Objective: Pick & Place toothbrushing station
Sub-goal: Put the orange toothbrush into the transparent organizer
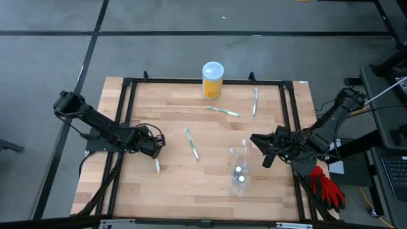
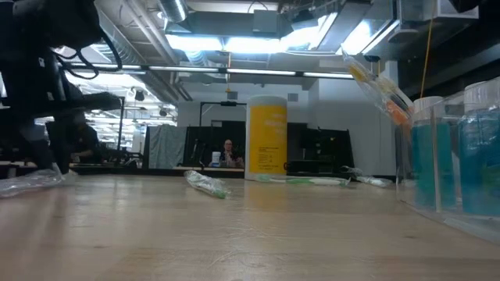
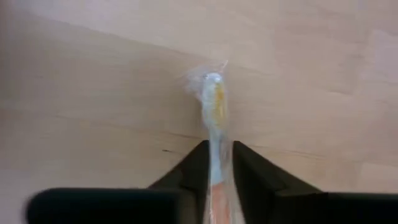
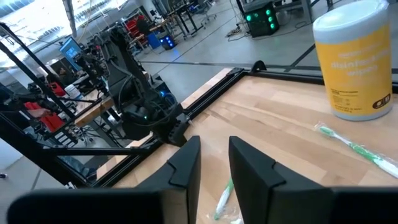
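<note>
My left gripper is at the table's left side, shut on a pale toothbrush in clear wrap; the brush's free end shows toward the near edge. My right gripper stands right of the clear cup, empty, with a narrow gap between its fingers. The cup holds teal tubes and two toothbrushes that lean out over its rim. Three more toothbrushes lie flat on the table: one in the middle, a green one and a white one at the far side. My left gripper pinches the wrapped toothbrush's handle between its two fingers. The brush runs out forward between the fingers, along them. Its head end sticks out past the fingertips, close over the wood; in the low view the wrapped end lies at the table top.
A yellow jar with a white lid stands at the far edge's middle. A black frame runs around the wooden table top. A red glove lies off the table's right side. A person shows far behind the table.
</note>
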`<state>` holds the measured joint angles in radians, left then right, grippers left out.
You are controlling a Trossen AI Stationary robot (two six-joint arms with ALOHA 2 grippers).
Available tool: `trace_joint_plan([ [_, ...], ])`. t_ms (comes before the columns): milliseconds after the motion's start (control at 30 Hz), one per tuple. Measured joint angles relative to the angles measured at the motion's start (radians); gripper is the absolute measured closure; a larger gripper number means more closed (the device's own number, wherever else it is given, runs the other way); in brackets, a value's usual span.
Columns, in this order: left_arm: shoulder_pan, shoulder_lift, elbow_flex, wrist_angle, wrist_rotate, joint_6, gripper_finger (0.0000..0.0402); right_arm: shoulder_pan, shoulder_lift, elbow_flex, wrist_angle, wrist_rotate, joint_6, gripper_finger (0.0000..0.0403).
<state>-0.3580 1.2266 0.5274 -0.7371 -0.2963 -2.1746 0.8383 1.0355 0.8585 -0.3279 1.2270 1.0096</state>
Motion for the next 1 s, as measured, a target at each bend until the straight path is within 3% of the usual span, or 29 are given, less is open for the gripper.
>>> trace_joint_plan([
  [100, 0.0, 0.0, 0.0, 0.017, -0.022, 0.006, 0.039, 0.0, 0.0, 0.0, 0.0, 0.019, 0.0, 0.0323],
  [233, 0.0, 0.0, 0.0, 0.082, -0.067, 0.043, 0.0399, -0.001, 0.0, 0.0, 0.0, 0.023, -0.001, 0.0327],
  [333, 0.008, -0.008, 0.0, 0.209, -0.17, 0.112, 0.0399, -0.004, 0.0, 0.0, -0.001, 0.03, -0.001, 0.033],
  [433, 0.042, -0.015, 0.0, 0.409, -0.277, 0.273, 0.0399, -0.004, -0.002, 0.0, -0.001, 0.062, -0.001, 0.0333],
  [533, 0.116, -0.016, 0.0, 0.662, -0.278, 0.554, 0.0399, -0.004, -0.011, 0.0, -0.001, 0.091, -0.009, 0.0335],
  [667, 0.221, -0.016, 0.001, 1.044, -0.172, 1.017, 0.0399, -0.004, -0.036, 0.0, 0.0, 0.123, -0.038, 0.0337],
  [733, 0.277, -0.016, 0.001, 1.183, -0.088, 1.164, 0.0399, -0.004, -0.05, 0.0, -0.001, 0.128, -0.056, 0.0338],
  [867, 0.386, -0.016, 0.001, 1.391, 0.11, 1.303, 0.0399, -0.004, -0.072, 0.0, 0.0, 0.129, -0.081, 0.0338],
  [1000, 0.458, 0.007, 0.057, 1.482, 0.281, 1.38, 0.0399, -0.004, -0.08, 0.0, -0.001, 0.154, -0.101, 0.0338],
])
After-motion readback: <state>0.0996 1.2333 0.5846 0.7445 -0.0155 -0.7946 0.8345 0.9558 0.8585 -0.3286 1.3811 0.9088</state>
